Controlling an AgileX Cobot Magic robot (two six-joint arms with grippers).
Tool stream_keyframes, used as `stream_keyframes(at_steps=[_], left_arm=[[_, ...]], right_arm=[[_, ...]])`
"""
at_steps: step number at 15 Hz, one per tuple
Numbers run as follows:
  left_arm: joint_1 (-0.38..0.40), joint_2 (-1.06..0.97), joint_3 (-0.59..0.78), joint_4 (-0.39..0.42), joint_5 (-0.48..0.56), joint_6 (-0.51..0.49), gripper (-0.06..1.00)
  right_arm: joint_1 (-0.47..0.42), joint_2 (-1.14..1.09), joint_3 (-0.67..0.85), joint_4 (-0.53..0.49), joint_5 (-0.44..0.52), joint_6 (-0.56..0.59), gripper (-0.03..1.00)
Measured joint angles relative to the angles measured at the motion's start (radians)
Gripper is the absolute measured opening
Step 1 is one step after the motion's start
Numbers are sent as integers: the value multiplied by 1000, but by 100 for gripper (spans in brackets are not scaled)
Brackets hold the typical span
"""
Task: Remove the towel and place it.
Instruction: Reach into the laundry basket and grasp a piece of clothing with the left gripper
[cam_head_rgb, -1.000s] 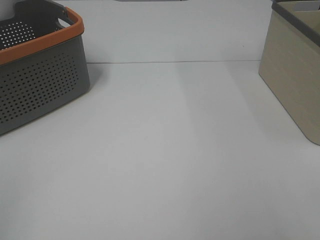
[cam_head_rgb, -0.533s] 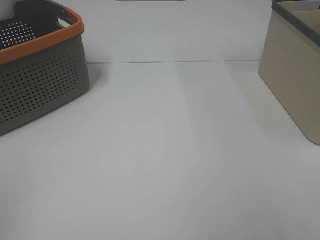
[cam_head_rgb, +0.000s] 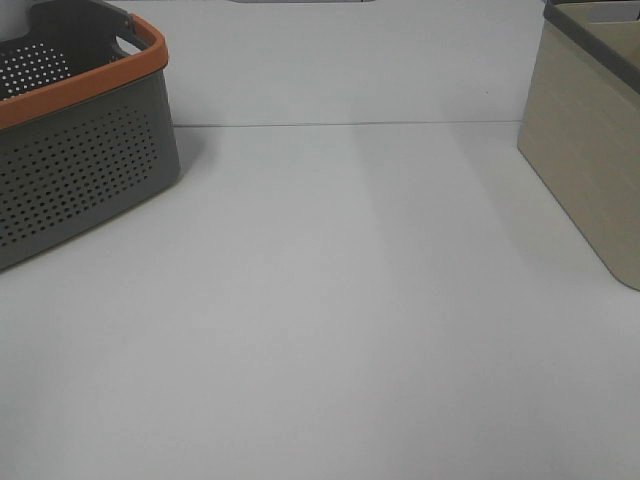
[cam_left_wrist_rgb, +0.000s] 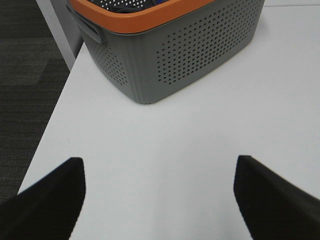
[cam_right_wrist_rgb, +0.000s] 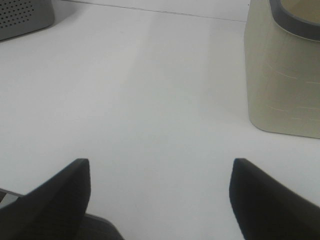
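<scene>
The grey perforated basket (cam_head_rgb: 80, 170) with an orange rim stands at the table's far left. In the left wrist view the basket (cam_left_wrist_rgb: 190, 50) lies a short way ahead of my left gripper (cam_left_wrist_rgb: 160, 165), whose dark fingers (cam_left_wrist_rgb: 50, 200) stand wide apart over bare table: open and empty. Of the towel only a dark sliver (cam_left_wrist_rgb: 125, 7) shows just inside the rim; the rest is hidden in the basket. My right gripper (cam_right_wrist_rgb: 161, 165) is also open and empty, above the white table. Neither gripper appears in the high view.
A beige bin (cam_head_rgb: 590, 150) with a dark rim stands at the far right, close ahead of the right gripper in its wrist view (cam_right_wrist_rgb: 285, 75). The white table (cam_head_rgb: 330, 300) spreads between basket and bin. Its left edge (cam_left_wrist_rgb: 52, 115) drops to dark floor.
</scene>
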Motion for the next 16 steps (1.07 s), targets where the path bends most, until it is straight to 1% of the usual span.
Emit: stream_keyframes(at_steps=[3,7,11,14,16], left_arm=[[0,0,0,-1,0,0,76],[0,0,0,18,-2,-50,76],[0,0,-5,21,-4,-53,76],[0,17,-47,24,-4,-55,76],[0,67,-83,25,-4,-62,76]], right_arm=[[0,0,0,0,0,0,76],[0,0,0,0,0,0,76],[0,0,0,0,0,0,76],[0,0,0,0,0,0,76],[0,0,0,0,0,0,76]])
